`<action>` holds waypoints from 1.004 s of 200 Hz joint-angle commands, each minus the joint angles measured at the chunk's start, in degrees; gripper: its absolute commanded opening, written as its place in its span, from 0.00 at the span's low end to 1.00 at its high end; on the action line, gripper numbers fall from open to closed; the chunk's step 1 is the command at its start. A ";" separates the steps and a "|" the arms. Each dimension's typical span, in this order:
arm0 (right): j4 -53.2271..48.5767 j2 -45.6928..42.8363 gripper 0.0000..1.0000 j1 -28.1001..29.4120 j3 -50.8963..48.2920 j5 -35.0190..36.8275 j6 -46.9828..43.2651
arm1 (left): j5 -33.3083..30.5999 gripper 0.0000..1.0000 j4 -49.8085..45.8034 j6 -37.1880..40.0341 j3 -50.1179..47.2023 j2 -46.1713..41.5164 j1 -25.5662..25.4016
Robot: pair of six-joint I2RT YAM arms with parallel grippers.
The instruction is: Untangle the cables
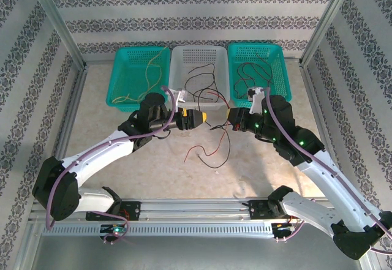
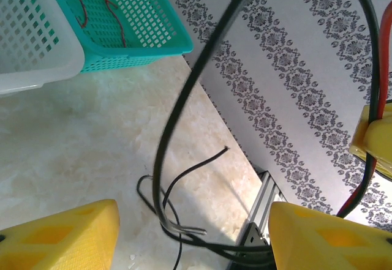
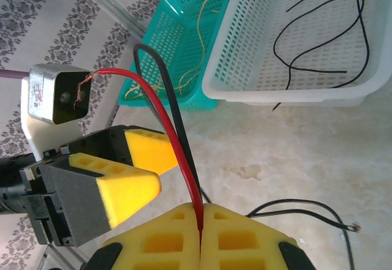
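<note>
My right gripper (image 3: 201, 216) is shut on a red cable (image 3: 160, 108), which arcs up to a frayed copper end. A black cable (image 3: 164, 80) runs alongside it and passes behind the jaws. My left gripper (image 2: 193, 224) is open. A black cable (image 2: 164, 160) hangs loose through the wide gap between its yellow fingers (image 2: 67, 236). In the top view the left gripper (image 1: 197, 120) and the right gripper (image 1: 233, 118) face each other just in front of the white basket. Loose red and black cables (image 1: 211, 150) trail below them onto the table.
Three baskets line the far edge. The left teal basket (image 1: 119, 80) holds yellow cables, the white basket (image 1: 177, 68) black ones, and the right teal basket (image 1: 278, 68) red and black ones. Aluminium frame rails (image 1: 67, 123) border the table.
</note>
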 commanded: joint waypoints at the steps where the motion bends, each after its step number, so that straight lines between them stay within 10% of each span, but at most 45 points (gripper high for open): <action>1: 1.74 -0.62 0.00 0.83 2.22 -1.06 -0.38 | 4.82 0.65 6.45 -0.75 0.93 -1.10 -0.64; 29: 2.04 -0.62 0.00 0.81 2.66 0.14 0.48 | 12.40 0.58 19.50 -4.23 -0.87 -1.28 -2.61; 201: 4.12 -0.14 0.00 0.47 3.94 4.03 5.96 | 0.69 0.55 -12.08 19.94 3.87 -0.78 -15.93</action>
